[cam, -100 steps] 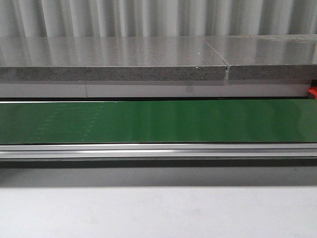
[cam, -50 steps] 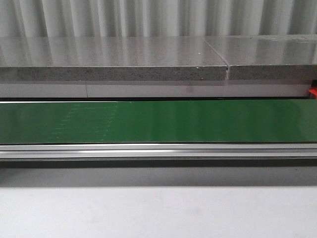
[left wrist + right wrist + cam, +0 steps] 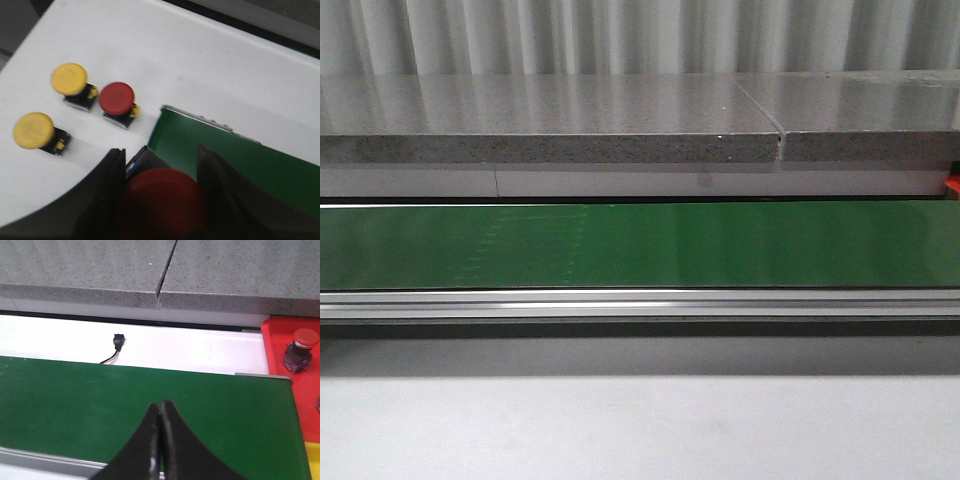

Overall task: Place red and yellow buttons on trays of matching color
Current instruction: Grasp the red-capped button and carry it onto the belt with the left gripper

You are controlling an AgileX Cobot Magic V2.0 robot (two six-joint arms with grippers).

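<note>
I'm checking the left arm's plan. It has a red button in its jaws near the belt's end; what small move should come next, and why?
Probably set the red button down on the green belt and let go, so the belt carries it toward the red tray. The left gripper is shut on it, three more buttons wait on the white surface, and the tray shows mostly in the right wrist view, past the belt's other end.

Both grippers have smooth, matte black fingers: the left gripper (image 3: 160, 200) broad and curved, the right gripper (image 3: 160, 450) tapering to slim points.

Low front view; wrist views over belt (image 3: 640, 245)
</note>
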